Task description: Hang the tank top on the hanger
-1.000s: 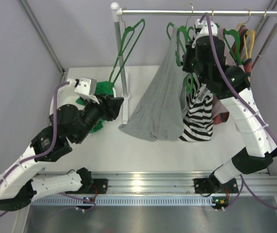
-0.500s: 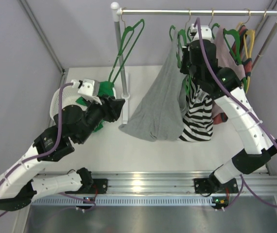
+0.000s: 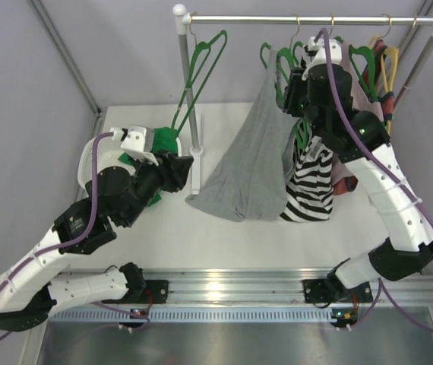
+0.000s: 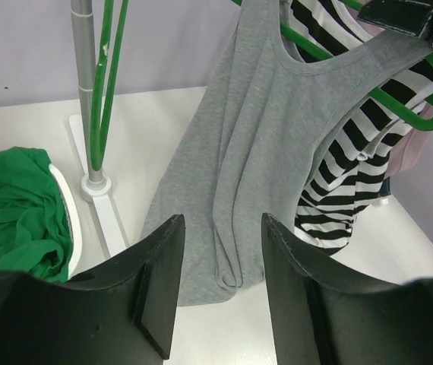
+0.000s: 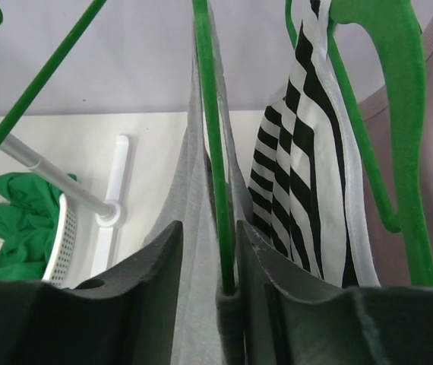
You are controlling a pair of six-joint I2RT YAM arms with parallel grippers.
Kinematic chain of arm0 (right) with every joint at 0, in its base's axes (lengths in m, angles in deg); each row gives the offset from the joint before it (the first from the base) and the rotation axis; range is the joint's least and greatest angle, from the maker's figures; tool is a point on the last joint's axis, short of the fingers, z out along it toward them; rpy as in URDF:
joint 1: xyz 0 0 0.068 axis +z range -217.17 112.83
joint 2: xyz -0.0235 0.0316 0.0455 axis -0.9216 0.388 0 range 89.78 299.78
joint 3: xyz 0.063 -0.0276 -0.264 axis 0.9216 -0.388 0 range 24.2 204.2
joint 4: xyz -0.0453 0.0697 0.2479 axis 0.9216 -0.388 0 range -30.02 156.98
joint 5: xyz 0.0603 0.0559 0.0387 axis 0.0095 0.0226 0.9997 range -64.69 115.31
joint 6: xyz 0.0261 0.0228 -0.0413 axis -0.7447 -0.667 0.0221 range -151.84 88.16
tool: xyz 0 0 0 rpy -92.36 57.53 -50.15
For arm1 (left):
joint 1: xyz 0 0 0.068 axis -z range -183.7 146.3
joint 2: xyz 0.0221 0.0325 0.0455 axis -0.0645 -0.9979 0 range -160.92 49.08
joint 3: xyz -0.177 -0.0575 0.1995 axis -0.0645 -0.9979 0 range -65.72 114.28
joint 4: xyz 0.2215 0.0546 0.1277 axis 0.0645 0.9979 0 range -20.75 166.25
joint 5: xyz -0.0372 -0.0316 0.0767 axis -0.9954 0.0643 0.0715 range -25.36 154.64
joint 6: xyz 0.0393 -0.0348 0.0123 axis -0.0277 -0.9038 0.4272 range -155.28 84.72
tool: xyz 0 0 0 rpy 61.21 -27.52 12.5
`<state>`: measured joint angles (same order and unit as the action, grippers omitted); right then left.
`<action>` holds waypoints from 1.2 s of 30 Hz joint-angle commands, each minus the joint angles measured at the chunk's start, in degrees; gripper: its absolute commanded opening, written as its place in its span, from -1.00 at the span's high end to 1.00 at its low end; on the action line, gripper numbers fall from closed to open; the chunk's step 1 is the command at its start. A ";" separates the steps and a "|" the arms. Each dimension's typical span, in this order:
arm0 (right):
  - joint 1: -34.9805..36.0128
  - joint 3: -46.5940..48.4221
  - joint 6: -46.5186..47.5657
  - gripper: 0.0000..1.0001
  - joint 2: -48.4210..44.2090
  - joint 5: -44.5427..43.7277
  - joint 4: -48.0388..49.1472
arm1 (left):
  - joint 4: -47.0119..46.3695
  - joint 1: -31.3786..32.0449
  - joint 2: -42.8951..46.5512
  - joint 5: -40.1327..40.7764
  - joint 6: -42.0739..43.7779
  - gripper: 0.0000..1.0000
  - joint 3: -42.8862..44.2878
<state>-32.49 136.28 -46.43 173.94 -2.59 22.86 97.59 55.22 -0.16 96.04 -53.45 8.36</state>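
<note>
Jaws of the right gripper [image 5: 209, 228] are opening around a thin arm of the hanger [image 5: 205, 114], with grey fabric caught in the narrow gap beside it. This arm is reaching up under the rail [image 3: 308, 18] of the clothes rack. The tank top [image 3: 251, 167] is hanging from that hanger, one strap over the green arm, its body draping down and its hem bunching on the table [image 3: 171, 228]. A black-and-white striped top [image 3: 311, 186] is hanging just beside it, touching its right edge. The left gripper [image 4: 220, 220] is hovering high over the table with its fingers spread and holding nothing, near a white basket [image 4: 63, 205] containing a bright green garment [image 4: 11, 205].
</note>
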 commanded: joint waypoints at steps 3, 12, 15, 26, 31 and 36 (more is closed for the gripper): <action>-0.75 -1.33 -0.09 0.15 -4.79 2.50 2.63 | -0.04 -0.12 0.28 1.21 -0.81 0.01 -0.61; -0.84 -6.33 -0.35 -0.07 -13.49 7.59 2.72 | 0.31 -0.12 -0.16 1.30 -1.60 0.01 -0.69; -0.84 -10.90 -0.88 -0.13 -18.23 10.23 3.16 | 0.58 -0.12 -0.16 1.65 -2.04 0.01 -0.96; -0.75 -35.16 -5.53 -0.18 -40.03 16.12 2.30 | 2.60 -0.12 0.01 2.62 -4.06 0.01 -1.92; -0.75 -44.98 -8.52 -0.21 -46.79 18.40 0.26 | 2.95 -0.12 0.98 3.23 -5.99 0.01 -4.29; -0.84 -53.35 -11.07 -0.22 -51.37 19.37 -0.18 | 3.13 -0.12 1.68 4.11 -7.66 0.02 -7.20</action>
<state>-32.51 85.76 -54.81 124.39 14.94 22.92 100.87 55.22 0.48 98.71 -59.37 2.48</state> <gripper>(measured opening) 0.609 0.493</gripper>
